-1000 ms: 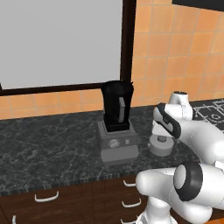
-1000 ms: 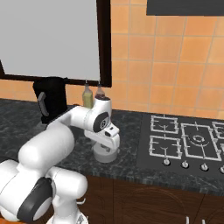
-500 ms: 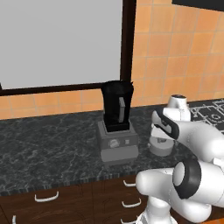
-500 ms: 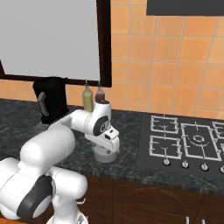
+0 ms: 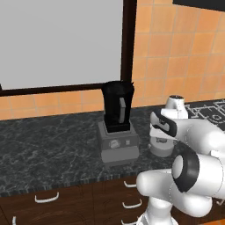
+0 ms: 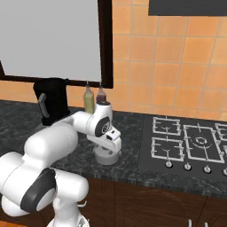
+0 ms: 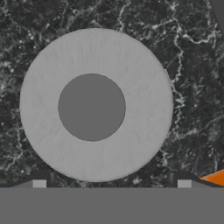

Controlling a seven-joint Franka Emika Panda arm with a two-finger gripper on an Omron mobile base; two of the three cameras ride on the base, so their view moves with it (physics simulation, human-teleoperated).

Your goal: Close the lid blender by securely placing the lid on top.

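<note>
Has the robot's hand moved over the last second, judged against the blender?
Yes. The hand has dropped slightly toward the lid, right of the unmoved blender.

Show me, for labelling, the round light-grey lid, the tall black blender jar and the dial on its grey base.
Round light-grey lid (image 7: 131, 65): hand view, outer ring.
Tall black blender jar (image 5: 112, 107): left base view, jar's side.
Dial (image 5: 115, 143): left base view, base's front.

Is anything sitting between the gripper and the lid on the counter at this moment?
Nothing visible. In the hand view the lid lies directly below on the dark counter, with no object between it and the fingertips.
</note>
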